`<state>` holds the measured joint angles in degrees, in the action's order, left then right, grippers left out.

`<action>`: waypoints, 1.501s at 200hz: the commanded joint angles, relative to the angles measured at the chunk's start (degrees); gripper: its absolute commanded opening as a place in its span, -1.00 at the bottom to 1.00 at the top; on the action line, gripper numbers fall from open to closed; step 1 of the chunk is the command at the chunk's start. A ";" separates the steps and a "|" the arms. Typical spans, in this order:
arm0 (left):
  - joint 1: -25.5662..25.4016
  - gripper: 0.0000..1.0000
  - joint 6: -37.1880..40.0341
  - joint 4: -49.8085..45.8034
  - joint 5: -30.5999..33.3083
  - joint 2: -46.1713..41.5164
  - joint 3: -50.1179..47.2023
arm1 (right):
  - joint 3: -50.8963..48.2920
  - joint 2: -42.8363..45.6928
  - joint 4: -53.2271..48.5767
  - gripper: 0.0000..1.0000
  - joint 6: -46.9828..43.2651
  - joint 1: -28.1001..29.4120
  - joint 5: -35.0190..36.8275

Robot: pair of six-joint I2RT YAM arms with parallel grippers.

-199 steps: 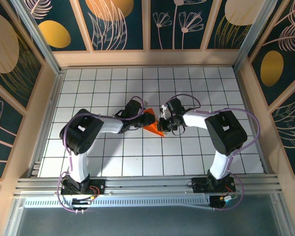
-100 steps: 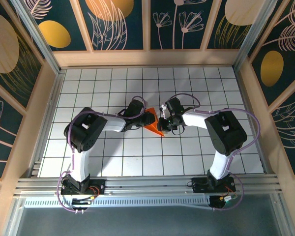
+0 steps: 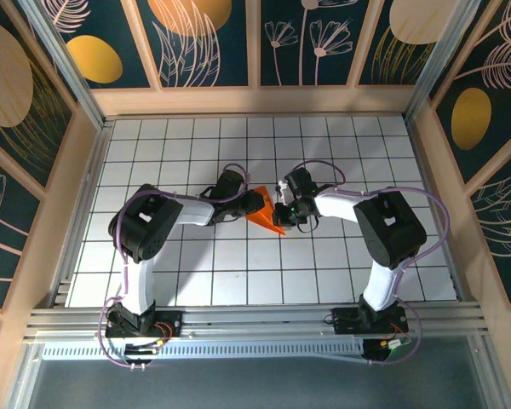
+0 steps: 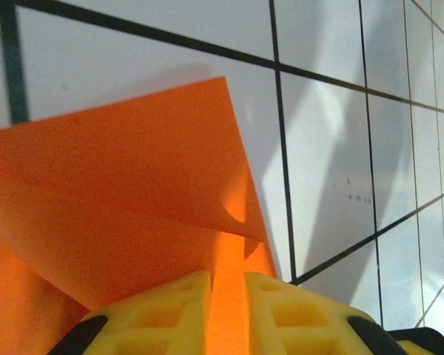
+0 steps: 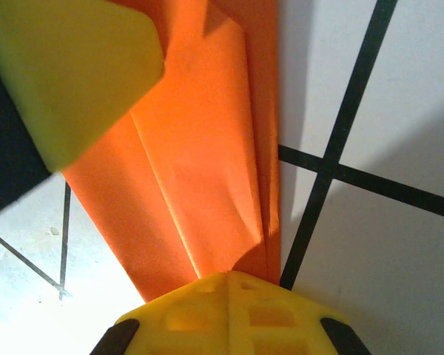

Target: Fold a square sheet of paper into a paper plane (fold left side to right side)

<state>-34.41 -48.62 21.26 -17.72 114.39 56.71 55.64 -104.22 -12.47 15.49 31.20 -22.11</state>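
Two grippers are working at the same orange paper (image 4: 133, 185) from opposite sides. The left gripper (image 4: 227, 285) is holding its yellow fingers slightly apart over it, and the folded layers are fanning out just ahead of them. The right gripper (image 5: 228, 285) is pressing its fingers tight together on a creased edge, the paper is stretching ahead of it, and the white table (image 3: 196, 281) with black lines is lying under both.
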 commanded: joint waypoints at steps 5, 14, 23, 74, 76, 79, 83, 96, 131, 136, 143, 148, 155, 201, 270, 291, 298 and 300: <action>3.88 -0.61 2.74 -4.87 5.57 1.53 -0.22 | -3.20 -5.51 -11.44 -1.00 -1.42 -0.53 12.36; 4.61 -0.61 3.16 -5.48 5.91 1.80 0.13 | -3.15 -5.54 -11.52 -1.00 -1.42 -0.53 12.35; 5.40 -0.61 3.42 -5.53 5.80 2.11 0.23 | -3.15 -5.54 -11.48 -1.00 -1.42 -0.57 12.35; 9.46 -0.58 5.41 -6.96 6.19 2.97 1.56 | -3.34 -5.44 -11.44 -1.00 -1.29 -0.49 12.09; 9.57 -0.58 5.45 -7.07 6.24 3.02 1.61 | -3.27 -5.41 -11.44 -1.00 -1.32 -0.45 12.09; 9.74 -0.57 5.61 -7.15 6.26 3.11 1.72 | -3.26 -5.35 -11.41 -1.00 -1.28 -0.44 12.09; 10.00 -0.57 5.67 -7.21 6.29 3.16 1.86 | -3.38 -5.33 -11.36 -1.00 -1.33 -0.44 12.09; 10.83 -0.57 5.95 -7.37 6.30 3.33 2.18 | -3.43 -5.13 -11.31 -1.00 -1.27 -0.44 12.09; 13.08 -0.57 6.43 -7.64 5.43 3.60 2.75 | -3.17 -4.79 -10.88 -1.00 -1.02 -0.44 11.19; 13.27 -0.58 6.41 -7.53 5.28 3.34 2.63 | -3.17 -4.67 -10.68 -1.00 -0.92 -0.44 10.98; 13.31 -0.58 6.45 -7.38 5.32 2.46 2.33 | -3.19 -4.46 -10.40 -1.00 -0.74 -0.44 10.56; 13.32 -0.59 6.69 -7.41 5.30 1.63 1.99 | -3.09 -4.40 -10.30 -1.00 -0.72 -0.44 10.35; 13.31 -0.59 6.76 -7.24 5.32 0.33 1.32 | -3.14 -4.20 -10.13 -1.00 -0.52 -0.44 10.24; 10.42 -0.65 5.80 -3.12 2.22 -11.07 -6.66 | -3.09 -3.92 -9.77 -1.00 -0.54 -0.44 10.51; 0.26 -0.69 3.43 -0.43 -3.67 -3.86 -1.34 | -3.31 -4.19 -9.26 -1.00 -0.28 -0.44 10.33; 0.01 -0.69 3.36 -0.16 -4.08 -0.92 1.23 | -3.29 -3.96 -9.27 -1.00 -0.25 -0.44 10.31; 0.04 -0.69 3.41 -0.13 -4.03 -0.18 1.51 | -3.27 -3.84 -9.26 -1.00 -0.28 -0.44 10.16; 0.00 -0.69 3.44 -0.20 -3.92 0.06 1.55 | -3.33 -3.83 -9.24 -1.00 -0.26 -0.44 10.16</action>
<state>-34.61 -44.62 20.01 -20.60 111.50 56.03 55.99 -104.40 -12.25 15.38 31.24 -21.67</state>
